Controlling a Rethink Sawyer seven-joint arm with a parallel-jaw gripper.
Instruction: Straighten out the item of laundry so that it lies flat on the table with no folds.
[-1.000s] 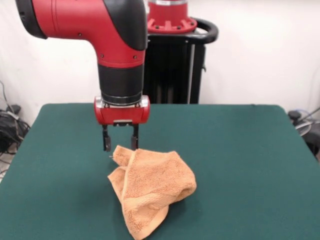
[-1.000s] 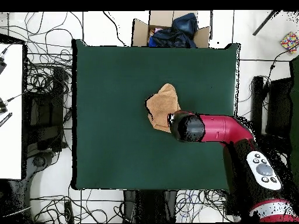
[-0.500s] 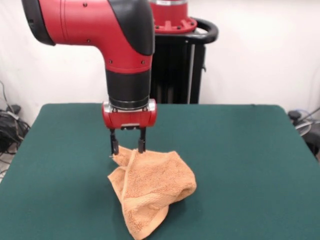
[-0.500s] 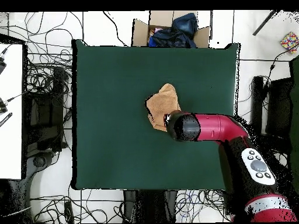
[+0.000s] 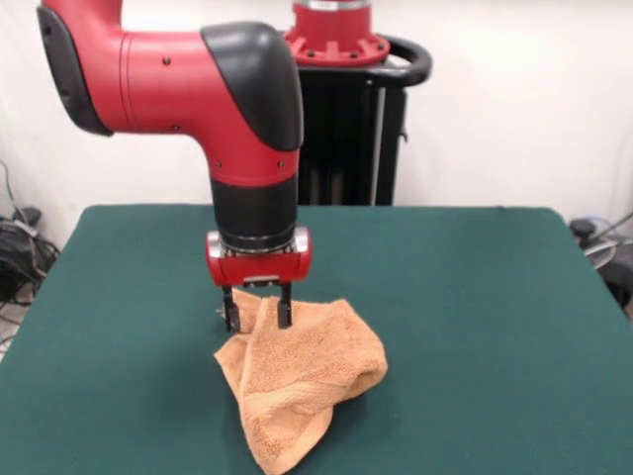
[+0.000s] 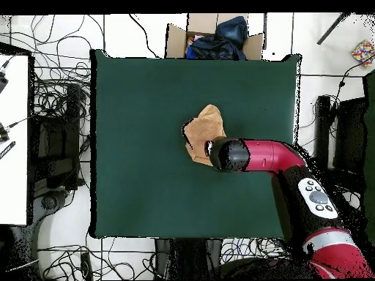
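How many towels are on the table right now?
1. One crumpled orange towel lies near the middle of the green table, its far corner between the open pincer. Nothing suggests another underneath.

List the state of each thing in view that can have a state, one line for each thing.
towel: crumpled in a folded heap on the table, not flat.
hand: open, fingers down on either side of the towel's far top corner.
table: bears only the towel.
cardboard box: open, on the floor beyond the table, holds dark cloth.
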